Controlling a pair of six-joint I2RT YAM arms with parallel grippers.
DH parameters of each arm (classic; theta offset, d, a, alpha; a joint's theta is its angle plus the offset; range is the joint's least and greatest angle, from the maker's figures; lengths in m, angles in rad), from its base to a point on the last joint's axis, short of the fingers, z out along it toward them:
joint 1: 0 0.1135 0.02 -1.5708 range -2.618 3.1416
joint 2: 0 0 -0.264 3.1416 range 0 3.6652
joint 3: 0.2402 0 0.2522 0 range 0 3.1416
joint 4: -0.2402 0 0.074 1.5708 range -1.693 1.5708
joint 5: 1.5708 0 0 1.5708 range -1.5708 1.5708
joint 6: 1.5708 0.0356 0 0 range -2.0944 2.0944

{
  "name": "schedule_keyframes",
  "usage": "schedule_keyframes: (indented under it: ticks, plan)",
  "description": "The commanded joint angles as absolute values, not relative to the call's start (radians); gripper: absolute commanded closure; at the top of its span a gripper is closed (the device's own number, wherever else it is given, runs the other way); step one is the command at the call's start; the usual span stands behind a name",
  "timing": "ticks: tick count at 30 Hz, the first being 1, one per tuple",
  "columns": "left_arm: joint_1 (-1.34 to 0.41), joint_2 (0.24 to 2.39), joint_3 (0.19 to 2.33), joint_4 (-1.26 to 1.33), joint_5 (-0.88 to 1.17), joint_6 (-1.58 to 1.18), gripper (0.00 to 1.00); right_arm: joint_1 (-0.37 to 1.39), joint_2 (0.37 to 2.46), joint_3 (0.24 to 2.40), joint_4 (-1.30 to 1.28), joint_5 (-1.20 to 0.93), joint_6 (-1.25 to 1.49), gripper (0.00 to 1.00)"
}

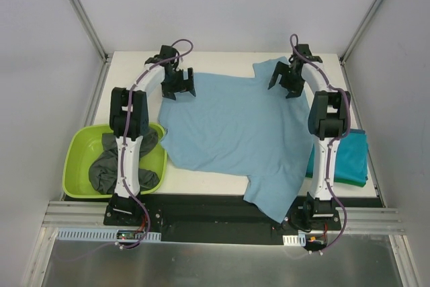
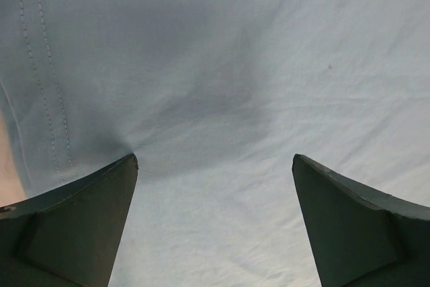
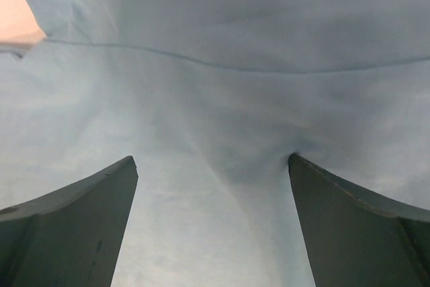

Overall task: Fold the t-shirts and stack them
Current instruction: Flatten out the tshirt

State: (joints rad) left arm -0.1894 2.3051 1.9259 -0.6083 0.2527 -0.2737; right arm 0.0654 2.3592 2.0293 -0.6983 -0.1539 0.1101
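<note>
Light blue cloth fills the top view: we record the light blue t-shirt point(image 1: 235, 126) spread flat on the worktop point(image 1: 222, 58), its near part hanging over the edge. The left end effector point(image 1: 178, 89) and right end effector point(image 1: 282, 82) stand at its far corners. A teal t-shirt point(image 1: 349, 156) lies right; dark grey t-shirts point(image 1: 111, 169) sit in the lime-green tub point(image 1: 77, 159) left.

Left wrist view: jaws spread wide on the cloth, gripping nothing.

Right wrist view: jaws likewise wide, nothing gripped.

No legible txt/labels on light blue t-shirt point(image 1: 235, 126) or elsewhere.
</note>
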Motion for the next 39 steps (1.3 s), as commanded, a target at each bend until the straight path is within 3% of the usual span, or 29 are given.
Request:
schedule_keyframes:
  ticks: [1, 9, 19, 26, 31, 35, 39]
  plan:
    - [-0.167, 2.365, 1.986, -0.623, 0.279, -0.278, 0.01, 0.040, 2.436, 2.144, -0.787, -0.230, 0.150, 0.03]
    - [-0.144, 2.440, 2.138, -0.624, 0.322, -0.258, 0.01, 0.005, 2.532, 2.319, -0.746, -0.239, 0.172, 0.04]
    - [-0.121, 2.528, 2.325, -0.621, 0.354, -0.229, 0.01, -0.018, 2.640, 2.454, -0.497, -0.233, 0.224, 0.04]
    - [-0.123, 2.399, 2.293, -0.623, 0.353, -0.176, 0.01, -0.018, 2.637, 2.497, -0.384, -0.198, 0.198, 0.04]
    - [-0.133, 2.200, 2.153, -0.626, 0.331, -0.189, 0.01, 0.000, 2.467, 2.406, -0.422, -0.239, 0.120, 0.04]
    - [-0.188, 2.018, 1.938, -0.640, 0.214, -0.215, 0.01, 0.028, 2.240, 2.284, -0.588, -0.157, 0.008, 0.04]
    - [-0.280, 1.944, 1.781, -0.687, 0.051, -0.244, 0.01, 0.051, 1.926, 1.942, -0.649, -0.026, -0.020, 0.04]
